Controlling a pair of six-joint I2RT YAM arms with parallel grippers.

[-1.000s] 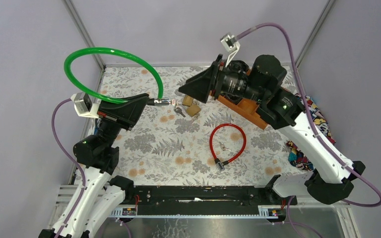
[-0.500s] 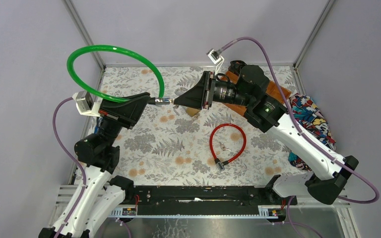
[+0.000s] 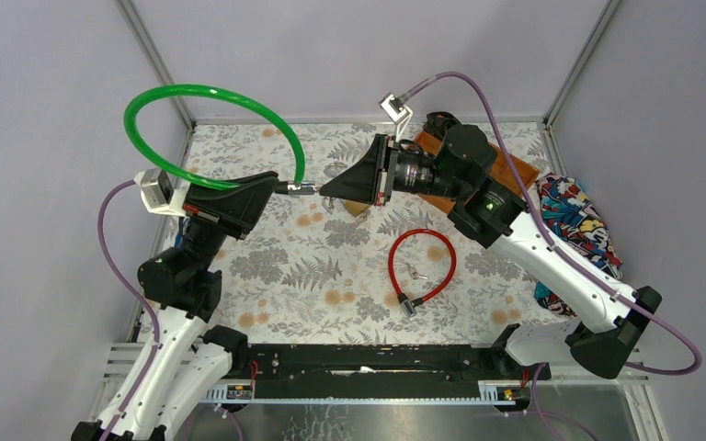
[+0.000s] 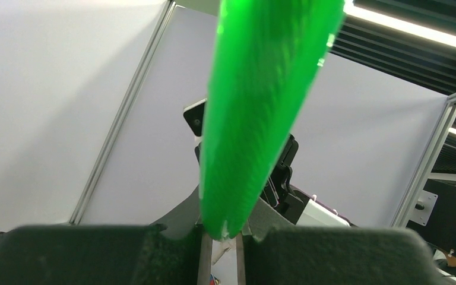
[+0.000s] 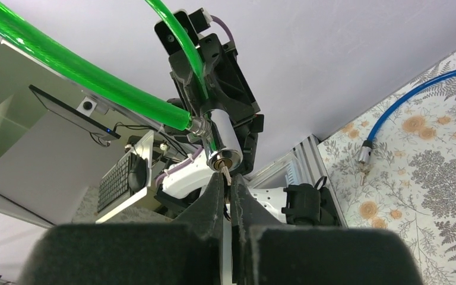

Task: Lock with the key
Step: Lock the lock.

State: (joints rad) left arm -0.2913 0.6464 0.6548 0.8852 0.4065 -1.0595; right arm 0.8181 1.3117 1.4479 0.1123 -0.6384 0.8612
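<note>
Right hand (image 5: 226,181) apparently around half-hidden key (image 5: 224,174)

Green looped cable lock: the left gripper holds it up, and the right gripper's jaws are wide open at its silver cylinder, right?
Not quite. The right wrist view shows the right gripper shut on the small metal key at the silver cylinder, not wide open. The left gripper does hold the green looped cable lock up.

Red cable loop (image 3: 420,233) on floral table (image 3: 267,276); colourful cloth (image 3: 575,216) right.
</note>
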